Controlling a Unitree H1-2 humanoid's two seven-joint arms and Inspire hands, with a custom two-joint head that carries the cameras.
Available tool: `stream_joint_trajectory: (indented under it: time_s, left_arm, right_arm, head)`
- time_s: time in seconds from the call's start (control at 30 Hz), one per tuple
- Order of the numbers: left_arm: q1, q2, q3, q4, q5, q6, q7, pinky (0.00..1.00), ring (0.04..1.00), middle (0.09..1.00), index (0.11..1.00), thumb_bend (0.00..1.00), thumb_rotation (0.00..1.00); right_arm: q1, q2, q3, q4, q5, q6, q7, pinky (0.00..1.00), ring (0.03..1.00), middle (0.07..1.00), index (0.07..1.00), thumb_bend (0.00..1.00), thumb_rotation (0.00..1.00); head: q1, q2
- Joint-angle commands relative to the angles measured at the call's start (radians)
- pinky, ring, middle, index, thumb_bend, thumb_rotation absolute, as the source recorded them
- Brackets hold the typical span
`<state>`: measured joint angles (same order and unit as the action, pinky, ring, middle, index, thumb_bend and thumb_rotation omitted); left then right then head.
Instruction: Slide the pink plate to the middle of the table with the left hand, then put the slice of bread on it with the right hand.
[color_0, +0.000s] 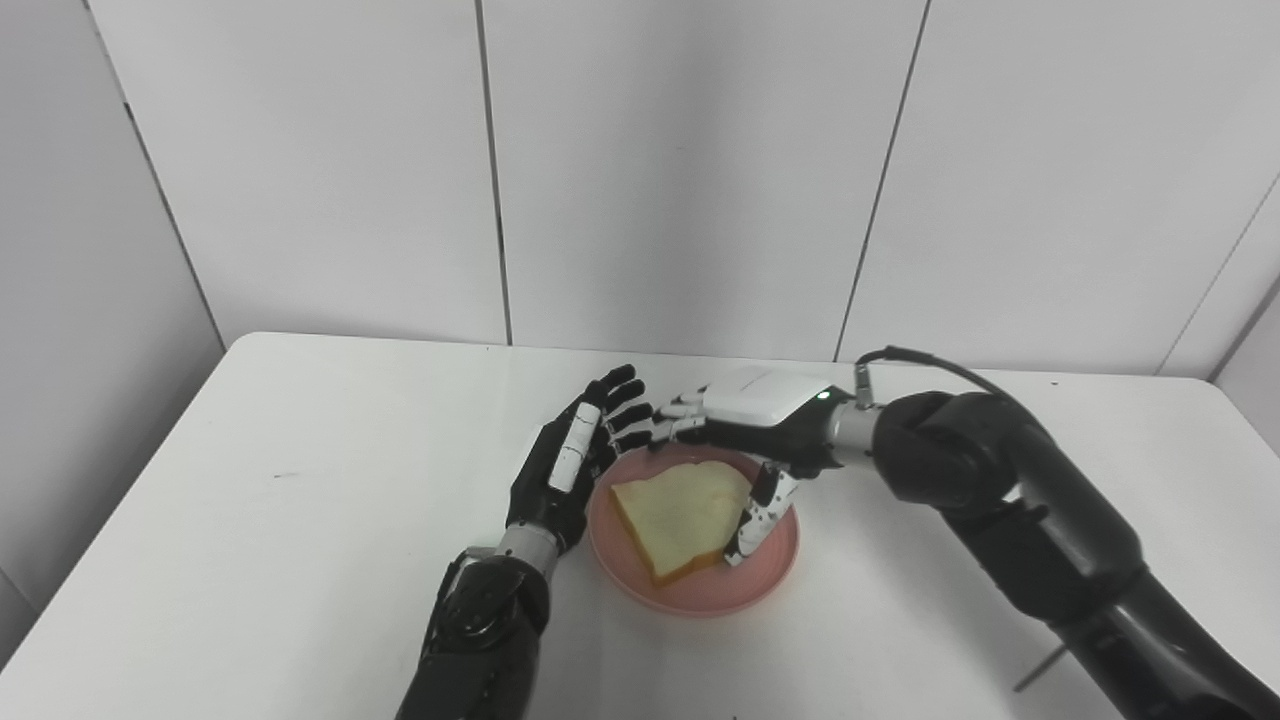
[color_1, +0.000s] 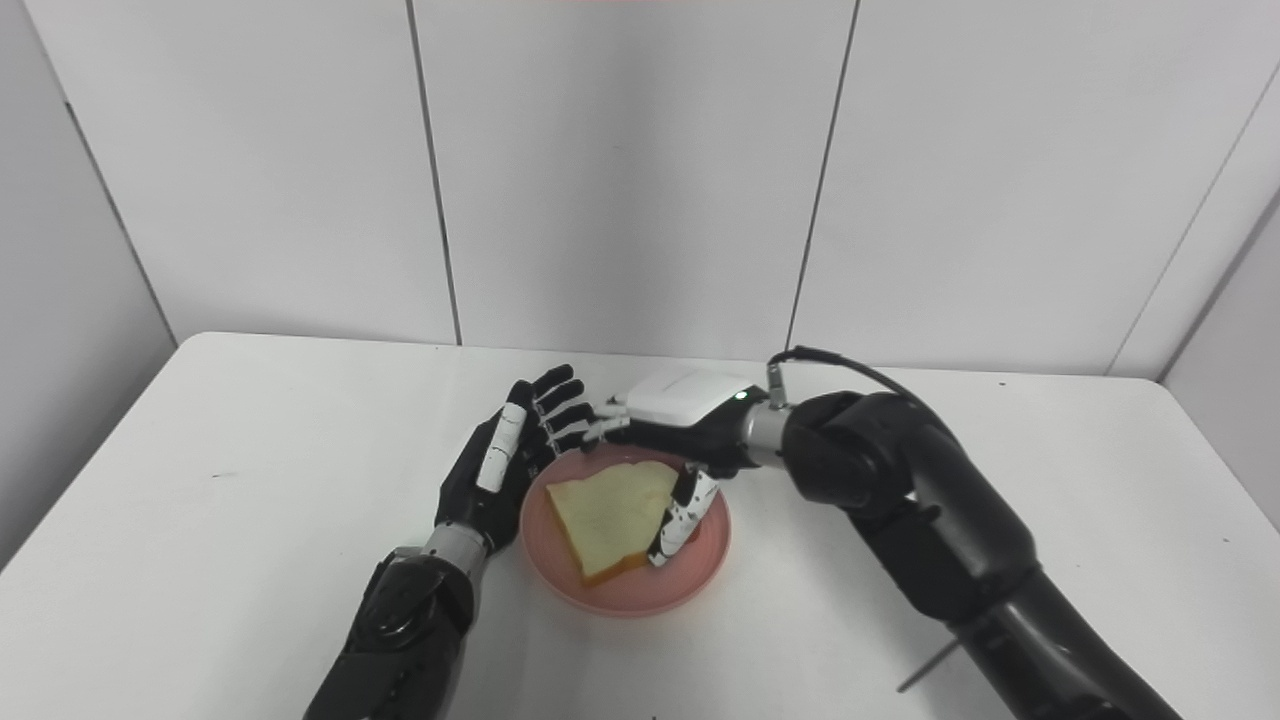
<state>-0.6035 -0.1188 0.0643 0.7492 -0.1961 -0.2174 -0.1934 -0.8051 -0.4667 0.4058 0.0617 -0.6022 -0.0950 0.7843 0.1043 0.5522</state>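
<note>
Bread (color_0: 681, 517) sliced, spongy | round pink plate (color_0: 700, 597) | right hand (color_0: 745, 415) apparently touching

Lab test cell: bare white table (color_0: 300, 480), blank wall panels (color_0: 680, 170).

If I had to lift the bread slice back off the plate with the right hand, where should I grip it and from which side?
Probably the crust edge nearest the right hand, coming from the right. The bread slice lies flat on the pink plate, so pinch across that edge, thumb beside it. The left hand blocks the plate's left rim.
</note>
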Motion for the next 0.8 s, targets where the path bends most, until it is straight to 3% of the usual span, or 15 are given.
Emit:
stream_joint_trajectory:
  time_s: [0.0, 0.2, 0.27, 0.4, 0.57, 0.67, 0.77]
  left_arm:
    - [0.045, -0.015, -0.003, 0.044, -0.004, -0.002, -0.001, 0.72, 0.802, 0.841, 0.778, 0.92, 0.78]
    - [0.060, -0.011, -0.007, 0.016, 0.009, -0.012, 0.007, 0.73, 0.821, 0.850, 0.785, 0.90, 0.78]
    - [0.067, -0.011, -0.004, 0.002, 0.012, -0.022, 0.015, 0.77, 0.850, 0.858, 0.797, 0.91, 0.77]
    - [0.079, -0.009, 0.001, -0.029, 0.031, -0.044, 0.052, 0.79, 0.865, 0.868, 0.795, 0.91, 0.79]
    - [0.098, -0.002, 0.010, -0.113, 0.053, -0.024, 0.113, 0.86, 0.894, 0.889, 0.801, 0.91, 0.82]
    - [0.114, -0.002, 0.014, -0.188, 0.100, 0.009, 0.194, 0.90, 0.910, 0.896, 0.817, 0.90, 0.85]
    - [0.128, 0.000, 0.003, -0.255, 0.151, 0.038, 0.252, 0.97, 0.941, 0.914, 0.853, 0.86, 0.90]
  right_arm:
    - [0.025, -0.006, -0.062, -0.030, 0.050, -0.009, -0.088, 0.96, 0.986, 0.928, 0.831, 1.00, 0.33]
    - [0.149, 0.077, -0.192, 0.093, 0.074, -0.123, -0.428, 0.89, 0.939, 0.912, 0.841, 0.97, 0.46]
    - [0.174, 0.114, -0.230, 0.159, 0.103, -0.127, -0.509, 0.84, 0.917, 0.913, 0.888, 0.85, 0.71]
    - [0.213, 0.204, -0.316, 0.275, 0.217, -0.106, -0.616, 0.79, 0.886, 0.903, 0.893, 0.81, 0.84]
    - [0.257, 0.321, -0.430, 0.323, 0.371, -0.048, -0.708, 0.87, 0.900, 0.885, 0.888, 0.80, 0.98]
    - [0.276, 0.374, -0.479, 0.324, 0.445, -0.035, -0.749, 0.88, 0.916, 0.890, 0.896, 0.78, 1.00]
    - [0.291, 0.396, -0.488, 0.333, 0.463, -0.060, -0.785, 0.93, 0.948, 0.907, 0.916, 0.78, 1.00]
  head:
    - [0.000, 0.000]
    - [-0.006, 0.001]
    - [-0.011, 0.003]
    - [-0.023, 0.006]
    - [-0.050, 0.016]
    - [-0.060, 0.018]
    - [-0.067, 0.023]
